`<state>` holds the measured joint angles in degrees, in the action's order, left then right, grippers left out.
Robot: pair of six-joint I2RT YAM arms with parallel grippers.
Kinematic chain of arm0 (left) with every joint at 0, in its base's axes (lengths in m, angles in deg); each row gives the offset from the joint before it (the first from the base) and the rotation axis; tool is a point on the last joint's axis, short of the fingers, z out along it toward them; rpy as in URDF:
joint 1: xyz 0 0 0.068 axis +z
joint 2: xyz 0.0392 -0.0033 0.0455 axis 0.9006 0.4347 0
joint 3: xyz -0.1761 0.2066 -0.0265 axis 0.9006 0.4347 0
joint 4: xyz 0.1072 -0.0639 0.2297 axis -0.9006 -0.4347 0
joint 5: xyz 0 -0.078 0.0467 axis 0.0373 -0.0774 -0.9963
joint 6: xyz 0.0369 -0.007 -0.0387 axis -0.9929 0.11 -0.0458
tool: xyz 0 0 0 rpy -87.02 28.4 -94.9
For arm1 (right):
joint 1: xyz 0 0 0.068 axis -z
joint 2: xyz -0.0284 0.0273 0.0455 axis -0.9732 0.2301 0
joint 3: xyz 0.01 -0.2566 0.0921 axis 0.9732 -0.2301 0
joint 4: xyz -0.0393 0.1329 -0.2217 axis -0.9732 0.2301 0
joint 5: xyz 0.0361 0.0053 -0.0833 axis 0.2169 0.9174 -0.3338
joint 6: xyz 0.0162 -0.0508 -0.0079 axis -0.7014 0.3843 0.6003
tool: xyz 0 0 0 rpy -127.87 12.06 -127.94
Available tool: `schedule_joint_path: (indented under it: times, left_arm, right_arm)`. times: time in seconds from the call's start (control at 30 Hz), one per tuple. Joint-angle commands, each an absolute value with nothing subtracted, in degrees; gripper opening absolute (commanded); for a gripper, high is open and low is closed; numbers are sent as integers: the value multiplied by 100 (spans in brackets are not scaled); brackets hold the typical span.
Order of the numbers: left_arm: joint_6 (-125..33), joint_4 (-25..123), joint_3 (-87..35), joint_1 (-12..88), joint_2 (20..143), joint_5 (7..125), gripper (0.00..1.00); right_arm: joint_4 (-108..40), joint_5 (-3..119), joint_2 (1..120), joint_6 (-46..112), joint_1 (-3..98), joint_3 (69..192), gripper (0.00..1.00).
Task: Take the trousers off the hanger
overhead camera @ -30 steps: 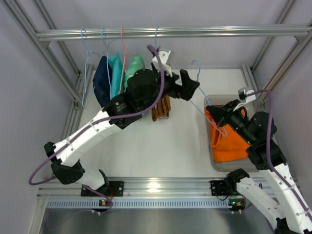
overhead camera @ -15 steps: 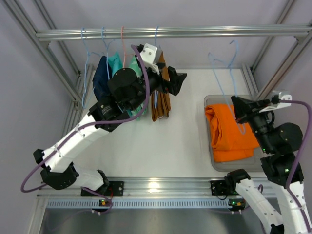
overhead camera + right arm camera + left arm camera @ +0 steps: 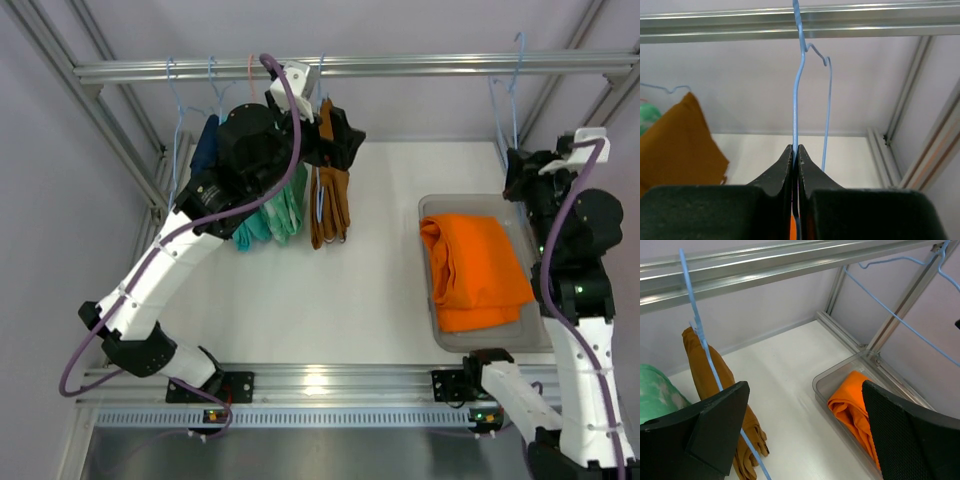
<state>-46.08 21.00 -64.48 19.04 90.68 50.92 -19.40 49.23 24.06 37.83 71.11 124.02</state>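
The bright orange trousers point(image 3: 478, 270) lie folded in a clear bin point(image 3: 432, 205) at the right, off the hanger; they also show in the left wrist view point(image 3: 852, 405). My right gripper point(image 3: 520, 172) is shut on the wire of the light-blue hanger point(image 3: 510, 95) and holds it up at the right end of the rail point(image 3: 400, 66). In the right wrist view the fingertips point(image 3: 790, 155) pinch the hanger point(image 3: 796, 100) just below the rail; its hook reaches the rail. My left gripper point(image 3: 345, 140) is open and empty by the hanging garments, also in its wrist view point(image 3: 805, 390).
A brown-ochre garment point(image 3: 330, 195) hangs on a blue hanger at the rail's middle, with teal point(image 3: 270, 215) and navy garments and a pink hanger point(image 3: 250, 70) to its left. Aluminium frame posts stand at both sides.
My right arm has lifted the bare light-blue hanger from over the bin up to the right end of the rail. The trousers stay in the bin. My left arm drew back toward the hanging garments.
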Motion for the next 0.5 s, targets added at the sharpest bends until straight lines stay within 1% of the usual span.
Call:
schedule_joint_path:
  times: [0.0,0.07,0.3,0.43,0.47]
  left_arm:
    - [-4465,2021,-6570,2081,8943,5289,99]
    - [-4474,2012,-6517,2151,8864,5298,99]
    - [-4465,1881,-6271,2529,8609,5395,99]
    - [-4351,1223,-6682,2863,8827,5482,99]
    - [-4298,1091,-6849,2968,8863,5674,99]
  right_arm:
    - [-2641,5763,2879,3516,8071,12885,0]
    - [-2877,6282,3195,3201,8659,13052,0]
    - [-3605,7794,3777,2592,9998,13246,0]
    - [-3827,8646,4093,2478,10569,13272,0]
    - [-3836,8787,4224,2478,10753,13290,0]
